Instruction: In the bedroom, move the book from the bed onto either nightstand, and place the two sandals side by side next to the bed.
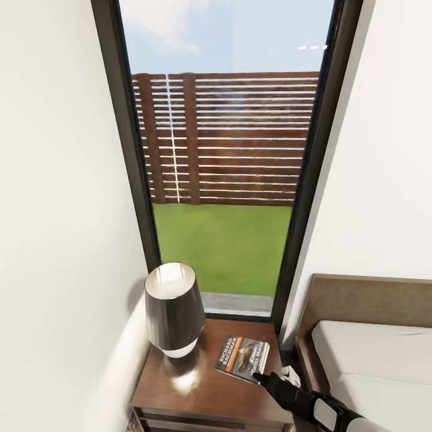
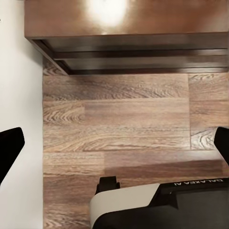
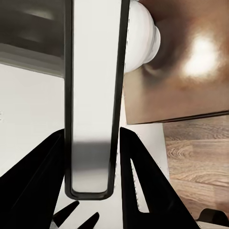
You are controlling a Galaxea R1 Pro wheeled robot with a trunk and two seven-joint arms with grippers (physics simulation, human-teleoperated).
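Note:
The book [image 1: 242, 357], a dark paperback with "Richard Bachman" lettering and an orange band, is held up over the right part of the nightstand [image 1: 198, 390], a dark brown cabinet with a glossy top. My right gripper [image 1: 259, 378] reaches in from the lower right and is shut on the book's near corner. In the right wrist view the book [image 3: 93, 86] shows edge-on between the two black fingers [image 3: 43, 162]. My left gripper [image 2: 116, 145] hangs open above the wooden floor in front of the nightstand [image 2: 124, 28]. The bed [image 1: 372, 360] is at the right. The sandals are out of view.
A dark lamp [image 1: 173, 312] with a white base stands on the nightstand's left half. A tall window [image 1: 225, 180] rises behind, with white walls on both sides. A small white part of my right gripper shows between nightstand and bed. Wooden floor [image 2: 119, 119] lies below.

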